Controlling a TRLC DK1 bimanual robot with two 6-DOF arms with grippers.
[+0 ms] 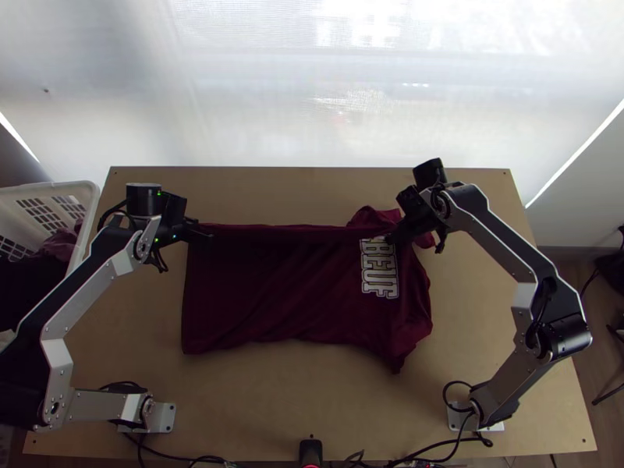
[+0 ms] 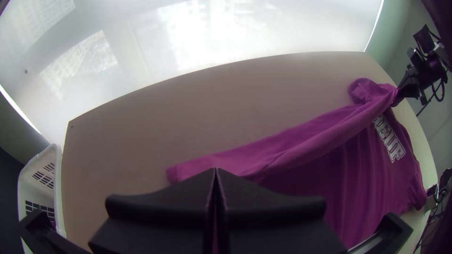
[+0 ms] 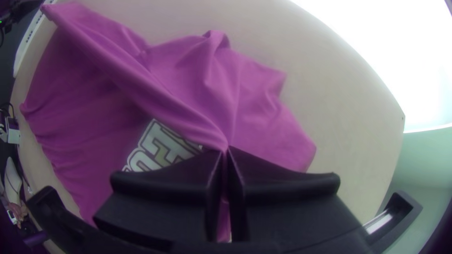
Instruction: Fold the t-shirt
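Note:
The dark red t-shirt (image 1: 292, 292) lies across the table, its far edge raised in a taut band between both grippers and its white lettering (image 1: 379, 269) near the right gripper. At the far left corner of the shirt, my left gripper (image 1: 204, 236) is shut on the fabric; in the left wrist view the left gripper (image 2: 215, 171) has its fingers together over the cloth. My right gripper (image 1: 396, 235) pinches the far edge near the sleeve; in the right wrist view the right gripper (image 3: 226, 151) is shut on gathered cloth, a bunched sleeve beside it.
A white basket (image 1: 87, 204) with dark cloth in it stands past the table's left edge. Bare wooden table (image 1: 273, 390) lies in front of the shirt, with cables and a small black device (image 1: 310, 451) at the near edge.

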